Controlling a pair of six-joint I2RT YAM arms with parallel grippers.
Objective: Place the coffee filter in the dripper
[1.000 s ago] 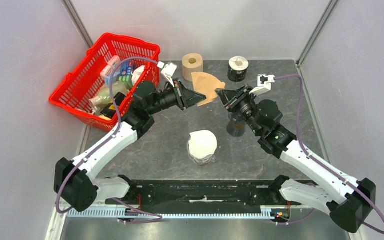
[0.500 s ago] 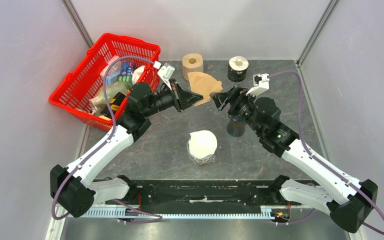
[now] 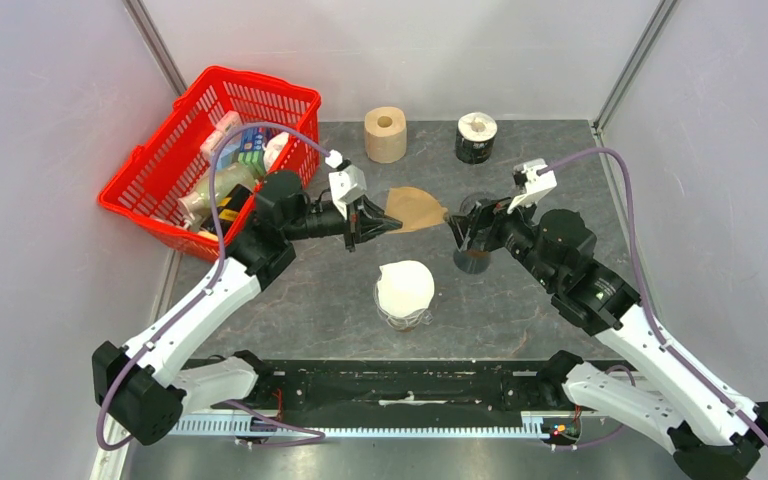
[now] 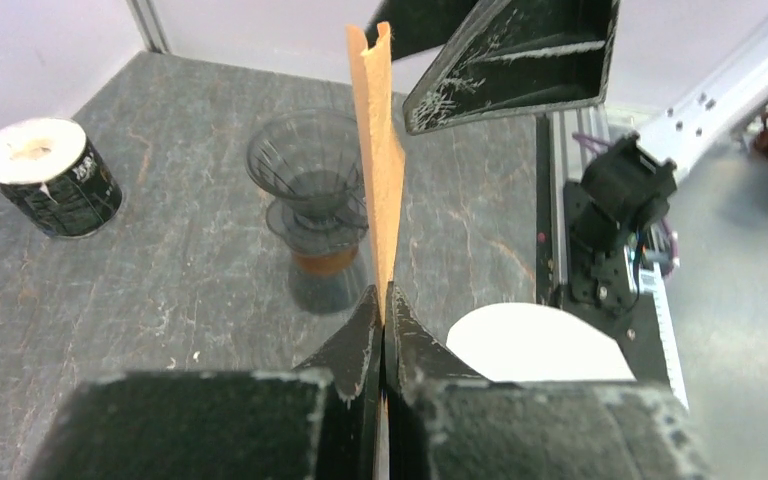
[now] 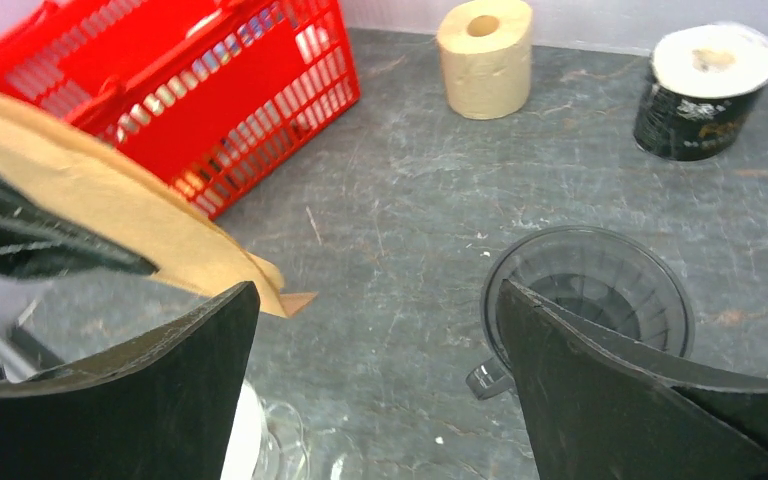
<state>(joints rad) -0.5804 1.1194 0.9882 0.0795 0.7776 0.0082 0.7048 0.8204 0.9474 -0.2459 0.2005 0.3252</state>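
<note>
Pinching the brown paper coffee filter [image 3: 416,207] aloft in our closed left tool [image 3: 382,222], we see the dark plastic cone dripper [image 3: 473,259] lying rightward, beside our wide-open, empty right tool [image 3: 466,224].

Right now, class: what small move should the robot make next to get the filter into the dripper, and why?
Probably carry the filter sideways until it hangs over the mouth of the dripper: the left gripper alone pinches it, beside the empty dripper, while the right gripper stands open.
</note>
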